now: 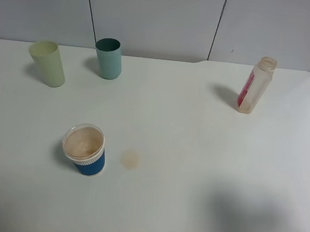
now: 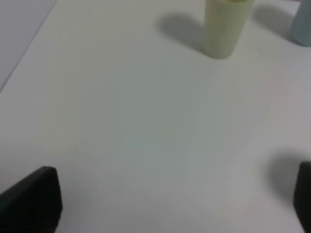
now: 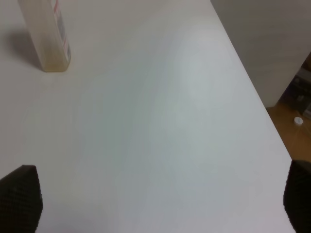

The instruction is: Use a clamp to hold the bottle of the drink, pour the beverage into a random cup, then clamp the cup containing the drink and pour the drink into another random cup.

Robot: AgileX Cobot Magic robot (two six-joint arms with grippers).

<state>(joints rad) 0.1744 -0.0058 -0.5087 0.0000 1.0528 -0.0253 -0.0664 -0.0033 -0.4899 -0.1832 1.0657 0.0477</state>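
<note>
The bottle stands upright and uncapped on the white table, with a red label down its side. Well away from the bottle, toward the near left, sits a blue cup with a brownish inside; a faint tan stain lies just beside that cup. Far across from the bottle stand a teal cup and a pale green cup. The left gripper and right gripper are both spread wide, holding nothing
</note>
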